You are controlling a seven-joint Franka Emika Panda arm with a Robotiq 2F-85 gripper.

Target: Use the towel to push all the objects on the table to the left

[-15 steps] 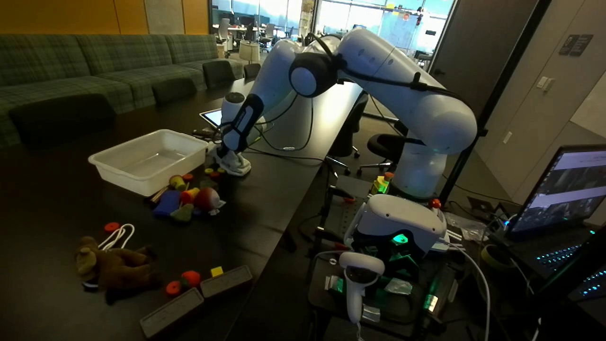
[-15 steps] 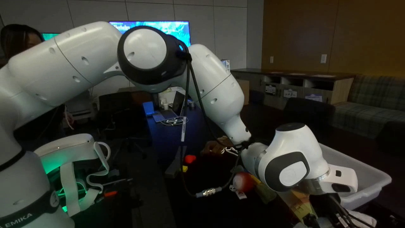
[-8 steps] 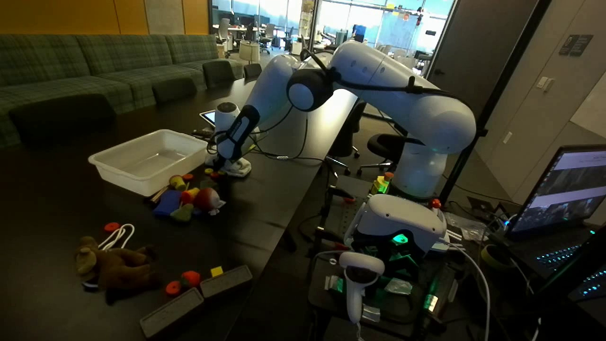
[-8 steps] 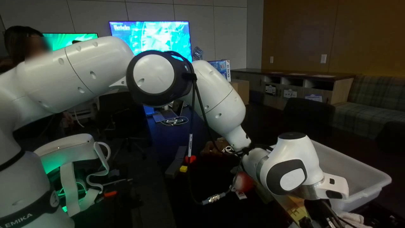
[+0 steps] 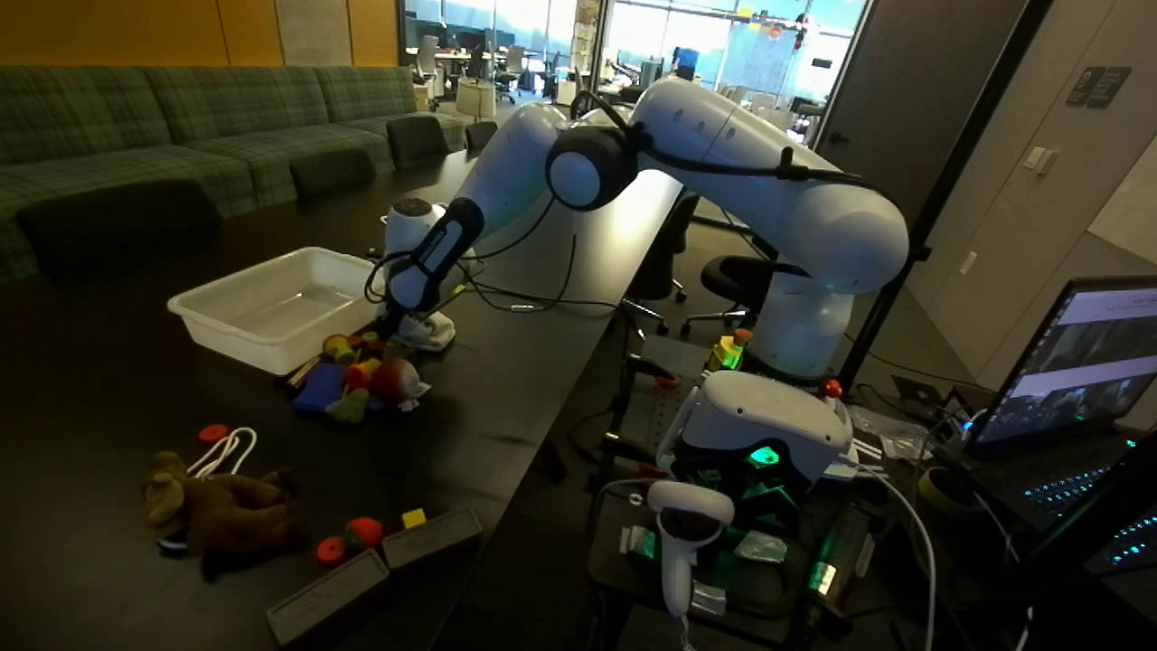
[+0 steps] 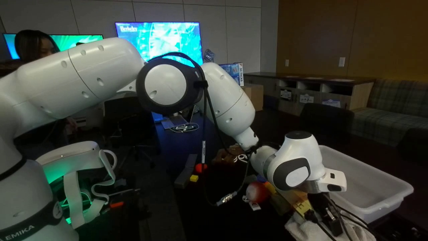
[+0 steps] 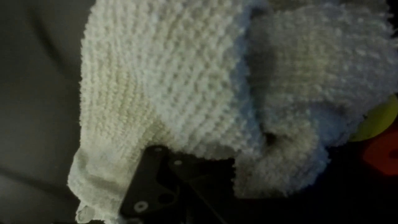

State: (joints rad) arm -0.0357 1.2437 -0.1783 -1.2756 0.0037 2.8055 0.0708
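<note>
The off-white towel (image 7: 186, 77) lies bunched on the black table (image 5: 506, 389), and my gripper (image 7: 230, 155) is shut on it; the fingertips are buried in its folds. Past the towel's right side in the wrist view show a red disc (image 7: 384, 154) and a yellow-green piece (image 7: 377, 119). In an exterior view the towel touches or nearly touches a pile of objects: a red-and-white ball (image 5: 395, 380), a blue block (image 5: 321, 389), a yellow cup (image 5: 339, 348) and small discs. Farther off lie a brown plush (image 5: 226, 515), a yellow cube (image 5: 414, 518) and a red piece (image 5: 364, 532).
A white plastic bin (image 5: 280, 339) stands right beside the pile and the gripper. Two grey bars (image 5: 434, 535) lie near the table edge. Cables hang from the arm close to the table. A cart with a headset (image 5: 759, 416) stands beside the table.
The arm has come lower, then swept the towel along the bin toward the pile, leftward in both exterior views. Small yellow and red discs have shifted with it, closer to the pile.
</note>
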